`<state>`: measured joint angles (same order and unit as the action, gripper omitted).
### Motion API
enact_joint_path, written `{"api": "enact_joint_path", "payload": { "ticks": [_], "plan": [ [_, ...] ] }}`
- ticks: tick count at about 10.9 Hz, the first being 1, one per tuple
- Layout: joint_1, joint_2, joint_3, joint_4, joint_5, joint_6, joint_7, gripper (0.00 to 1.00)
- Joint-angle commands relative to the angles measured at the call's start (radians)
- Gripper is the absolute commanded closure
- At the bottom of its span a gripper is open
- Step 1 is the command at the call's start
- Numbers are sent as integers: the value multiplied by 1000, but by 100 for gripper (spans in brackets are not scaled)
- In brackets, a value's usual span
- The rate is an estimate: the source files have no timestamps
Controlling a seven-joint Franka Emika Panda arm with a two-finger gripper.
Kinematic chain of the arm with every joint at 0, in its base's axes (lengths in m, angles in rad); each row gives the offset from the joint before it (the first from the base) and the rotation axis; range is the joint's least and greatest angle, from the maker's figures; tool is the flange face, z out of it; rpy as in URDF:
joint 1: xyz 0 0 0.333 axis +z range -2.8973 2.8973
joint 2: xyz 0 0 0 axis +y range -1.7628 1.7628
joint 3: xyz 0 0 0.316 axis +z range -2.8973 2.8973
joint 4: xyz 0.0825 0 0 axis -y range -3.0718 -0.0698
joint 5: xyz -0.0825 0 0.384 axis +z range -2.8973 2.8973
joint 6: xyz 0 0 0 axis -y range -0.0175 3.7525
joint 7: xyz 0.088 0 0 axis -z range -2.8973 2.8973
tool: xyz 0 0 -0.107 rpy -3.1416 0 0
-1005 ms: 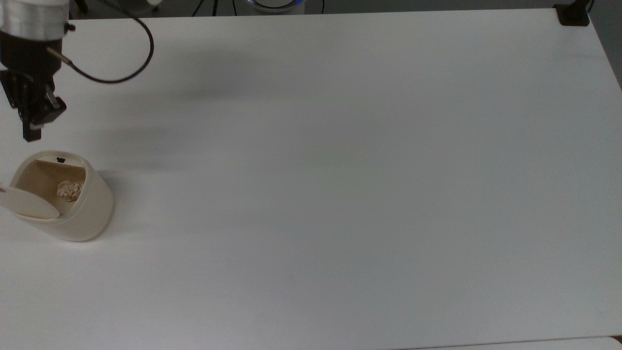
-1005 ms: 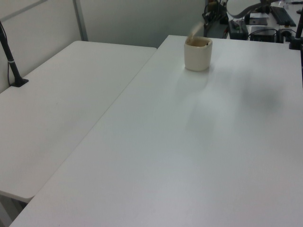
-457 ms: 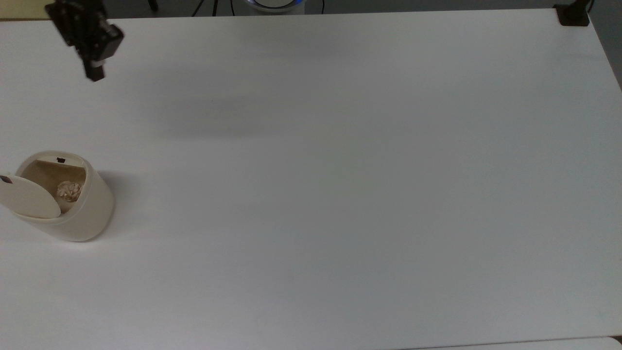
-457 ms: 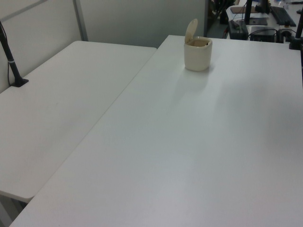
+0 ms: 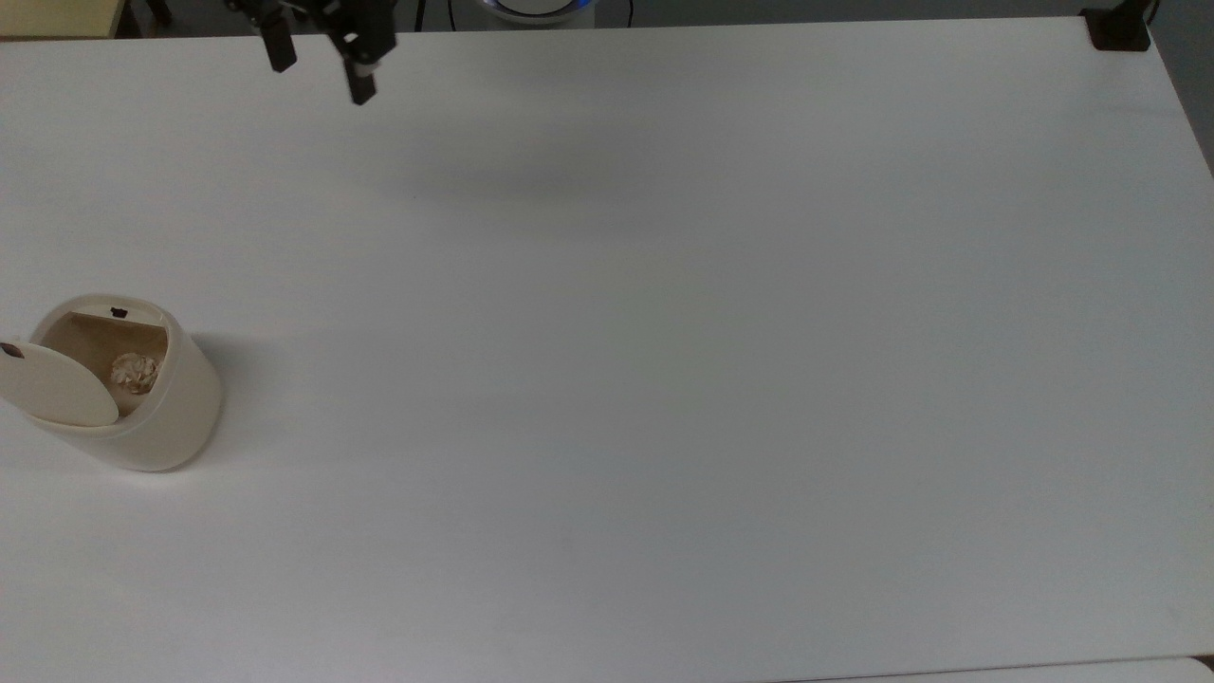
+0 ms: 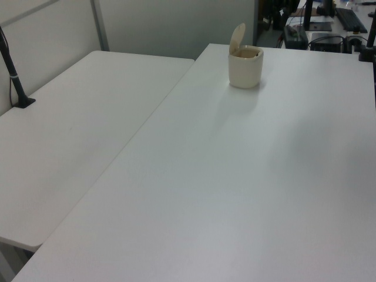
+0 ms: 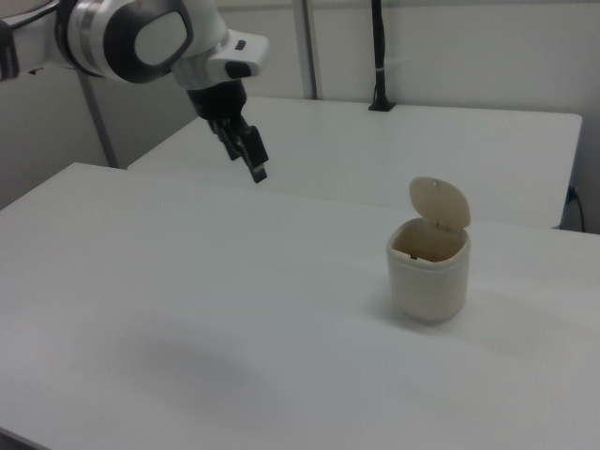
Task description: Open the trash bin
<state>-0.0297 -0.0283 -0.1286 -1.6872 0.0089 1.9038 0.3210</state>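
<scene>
— Where is the bin?

— The small cream-beige plastic trash bin (image 5: 142, 398) with a rounded body stands on the white table (image 5: 664, 379), at the top view's far left, about halfway down. In the right view it sits toward the right view's right (image 7: 428, 277); in the left view it is near the far edge of the table (image 6: 245, 66).

— And its cover?

— The flat hinged lid (image 5: 55, 384) is swung up and stands nearly upright (image 7: 439, 202), so the mouth is uncovered. A crumpled tan paper ball (image 5: 135, 372) lies inside, and a small black latch mark (image 5: 119, 312) shows on the rim.

— The arm?

— The black two-finger gripper (image 5: 318, 66) hangs in the air near the top view's upper edge, well apart from the bin. Its two fingers (image 5: 360, 85) stand spread with a gap between them, holding nothing. In the right view it points down (image 7: 251, 161) from the white and grey wrist (image 7: 159, 37).
</scene>
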Motion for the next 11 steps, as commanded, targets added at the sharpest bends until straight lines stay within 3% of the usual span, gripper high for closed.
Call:
{"api": "enact_joint_path", "payload": {
  "ticks": [1, 4, 9, 11],
  "plan": [
    [69, -18, -8, -22, 28, -75, 10, 0],
    [131, -2, -6, -23, 20, -81, -19, 0],
    [119, 7, -5, -20, 14, -83, -334, 0],
    [111, 4, -6, -17, 16, -89, -352, 0]
  ]
}}
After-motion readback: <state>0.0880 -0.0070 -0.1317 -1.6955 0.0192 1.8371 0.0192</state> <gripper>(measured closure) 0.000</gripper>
